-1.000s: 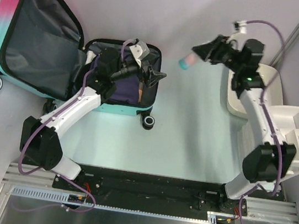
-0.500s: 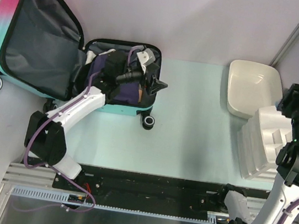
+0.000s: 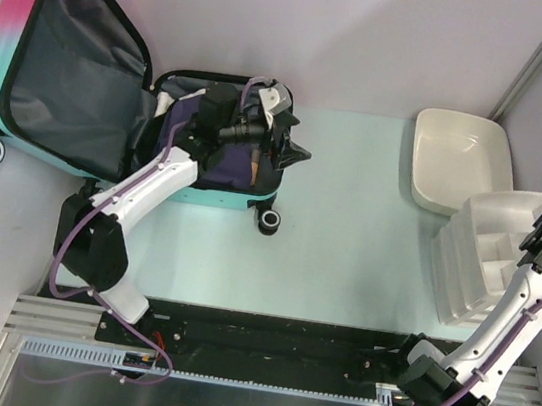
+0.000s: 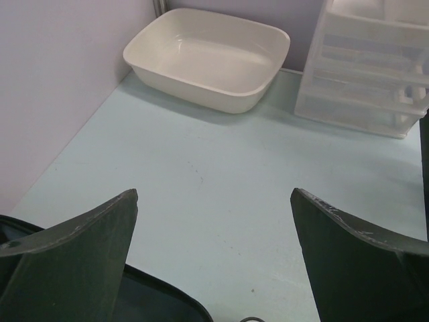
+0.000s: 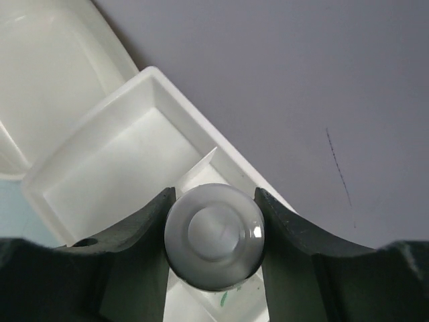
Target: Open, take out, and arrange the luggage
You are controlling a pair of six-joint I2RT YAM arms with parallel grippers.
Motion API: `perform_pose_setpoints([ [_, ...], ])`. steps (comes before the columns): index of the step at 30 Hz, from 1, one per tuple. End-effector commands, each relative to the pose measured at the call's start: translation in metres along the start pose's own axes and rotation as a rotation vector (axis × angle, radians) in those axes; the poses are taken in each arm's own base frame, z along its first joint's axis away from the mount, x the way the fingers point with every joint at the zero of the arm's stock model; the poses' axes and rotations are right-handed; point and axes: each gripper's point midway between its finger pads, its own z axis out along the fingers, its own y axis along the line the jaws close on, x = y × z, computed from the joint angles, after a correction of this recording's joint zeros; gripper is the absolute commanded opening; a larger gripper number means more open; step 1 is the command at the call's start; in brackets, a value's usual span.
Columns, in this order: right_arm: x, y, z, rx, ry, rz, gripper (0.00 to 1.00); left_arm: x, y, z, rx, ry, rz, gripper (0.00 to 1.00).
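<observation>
Pale mint worktop (image 3: 346,244) is bounded by lilac walls. At its far left the luggage (image 3: 77,75) is seen lying open. The lid is raised, its shell fading from pink to teal, its inside lined in dark grey fabric and edged with black zip trim. Small wheels are seen along its near side. The left pincer (image 3: 285,139) is held released, jaws wide, over the lower half's right edge. The right pincer (image 5: 214,196) is clenched on a round-capped container (image 5: 214,235), possibly a small bottle, above the white organiser (image 3: 491,254).
</observation>
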Motion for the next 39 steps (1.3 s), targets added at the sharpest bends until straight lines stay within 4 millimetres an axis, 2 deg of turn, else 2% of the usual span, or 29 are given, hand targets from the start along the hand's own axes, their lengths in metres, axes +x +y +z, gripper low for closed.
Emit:
perform_pose_setpoints([
  [1,-0.032,-0.006,0.003,-0.008,-0.125,0.071,0.00,-0.015,-0.001,0.004,0.021,-0.019,0.042,1.00],
  [4,-0.038,-0.012,0.009,-0.011,-0.151,0.078,0.00,-0.012,0.003,0.005,0.003,-0.012,0.041,1.00],
  [6,-0.051,-0.015,0.008,-0.023,-0.198,0.095,0.00,-0.010,0.004,0.005,-0.003,-0.008,0.037,1.00],
  [9,-0.057,-0.009,0.008,-0.065,-0.218,0.090,0.00,-0.008,0.007,0.006,-0.013,-0.003,0.039,1.00],
  [18,-0.040,-0.006,0.031,-0.080,-0.187,0.085,0.00,-0.003,0.021,0.008,-0.041,0.014,0.044,1.00],
  [24,-0.032,-0.010,0.038,-0.063,-0.183,0.060,0.02,0.001,0.028,0.005,-0.058,0.024,0.013,1.00],
  [27,-0.030,-0.009,0.039,-0.069,-0.181,0.058,0.02,0.004,0.031,0.003,-0.069,0.034,0.013,1.00],
  [30,-0.026,-0.016,0.038,-0.029,-0.167,0.049,0.03,0.006,0.035,0.001,-0.081,0.040,0.007,1.00],
  [36,-0.022,-0.016,0.031,-0.036,-0.155,0.073,0.00,0.010,0.040,0.000,-0.087,0.053,0.000,1.00],
  [39,-0.021,-0.023,0.025,0.003,-0.158,0.075,0.00,0.009,0.041,0.001,-0.084,0.050,0.005,1.00],
])
